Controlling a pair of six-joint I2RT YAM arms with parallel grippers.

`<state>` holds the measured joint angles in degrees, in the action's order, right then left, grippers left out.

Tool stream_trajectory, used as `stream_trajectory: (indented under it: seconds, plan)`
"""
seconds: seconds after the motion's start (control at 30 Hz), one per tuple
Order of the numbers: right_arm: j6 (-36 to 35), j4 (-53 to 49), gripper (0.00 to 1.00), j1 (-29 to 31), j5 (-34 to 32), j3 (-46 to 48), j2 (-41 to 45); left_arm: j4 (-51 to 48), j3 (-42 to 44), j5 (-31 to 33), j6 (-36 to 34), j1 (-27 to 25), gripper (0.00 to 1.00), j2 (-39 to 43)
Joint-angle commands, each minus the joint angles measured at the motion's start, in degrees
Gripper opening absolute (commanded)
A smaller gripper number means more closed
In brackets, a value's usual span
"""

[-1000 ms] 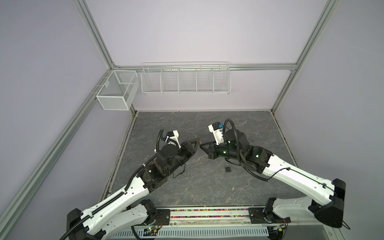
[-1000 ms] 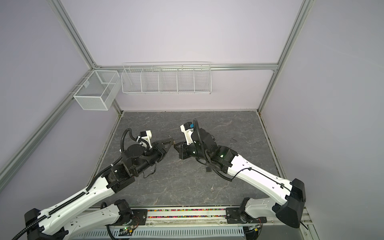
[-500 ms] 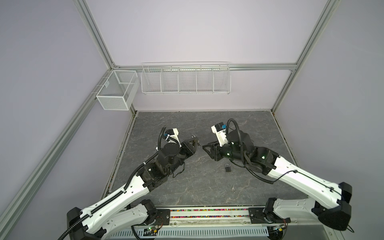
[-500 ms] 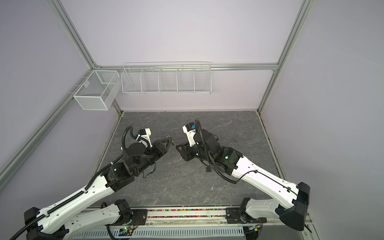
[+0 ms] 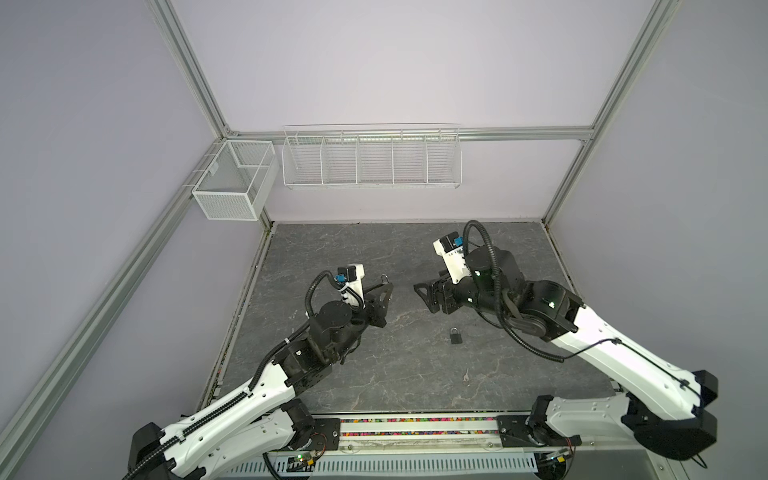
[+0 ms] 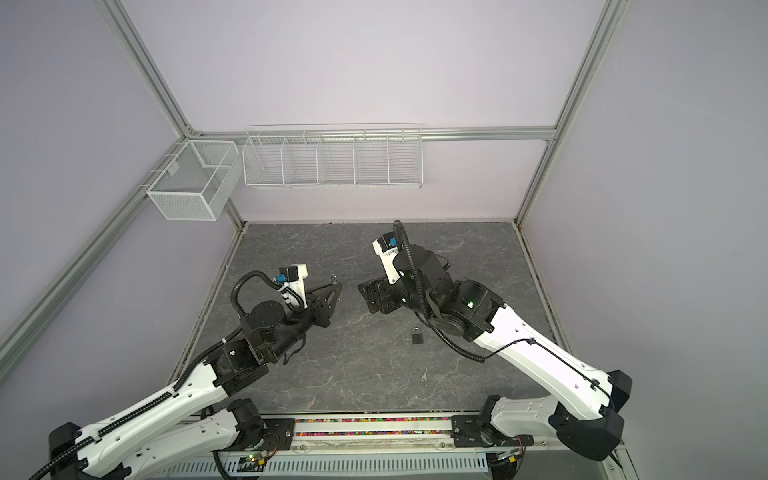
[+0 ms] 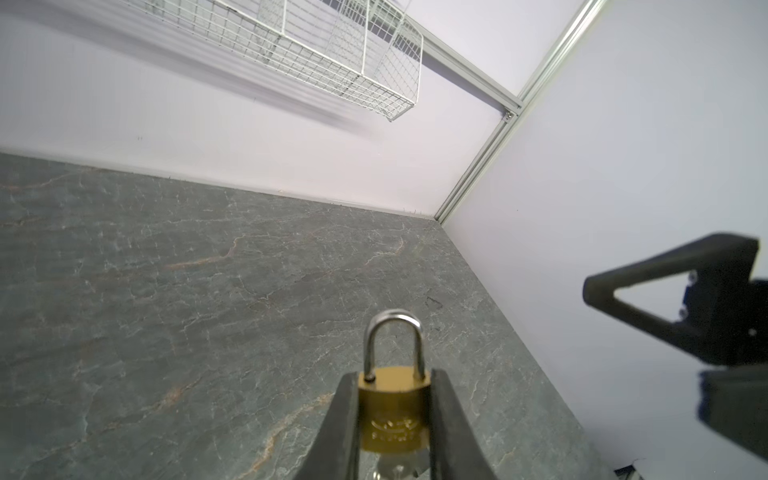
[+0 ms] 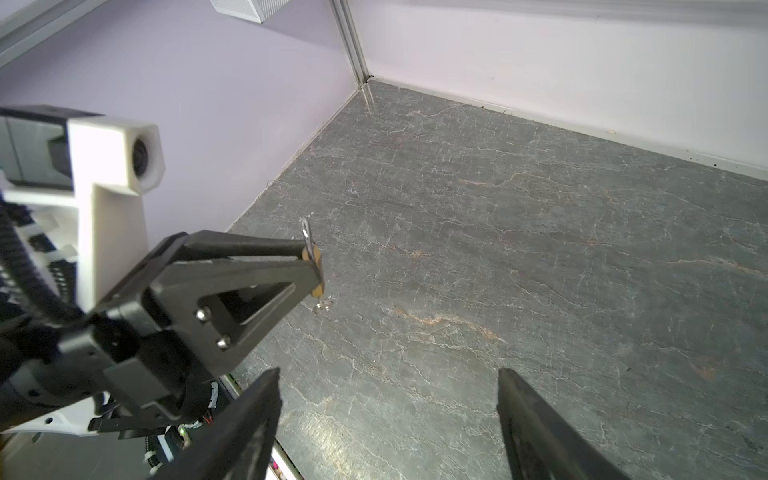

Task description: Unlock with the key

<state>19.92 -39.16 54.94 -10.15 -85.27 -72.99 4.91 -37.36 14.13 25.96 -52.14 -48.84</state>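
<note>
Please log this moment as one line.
left gripper: shut on brass padlock | right gripper: open, empty | key: in brass padlock | dark padlock: on table

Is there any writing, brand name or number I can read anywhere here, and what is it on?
Nothing reads clearly.
Brass padlock in the left hand: stamped emblem and a word below it, too blurred to read.
White camera mount on the right arm: small dark marks, too small to read.
</note>
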Motion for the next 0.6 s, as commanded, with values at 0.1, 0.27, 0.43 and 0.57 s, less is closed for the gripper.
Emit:
stream_trajectory:
  seconds: [0.1,0.27,0.43,0.57]
  plan:
    - [-1.89,-10.5,0.87,0.42,-2.54,-9.13,-6.6,14.77,5.42,-4.42,-13.81,-0.25,0.0,0.31]
    - [-1.03,-12.63,0.9,0.76,-2.95,-13.5,-11.42,21.07,8.52,-4.12,-17.06,-0.34,0.0,-0.2]
    - [-0.75,-13.14,0.91,1.78,-3.1,-18.01,-15.7,25.44,10.51,-3.84,-18.54,-0.42,0.0,-1.18]
    - [-0.63,-13.56,0.93,2.29,-4.22,-20.53,-18.78,26.24,10.8,-3.33,-18.94,-0.67,0.0,-2.04]
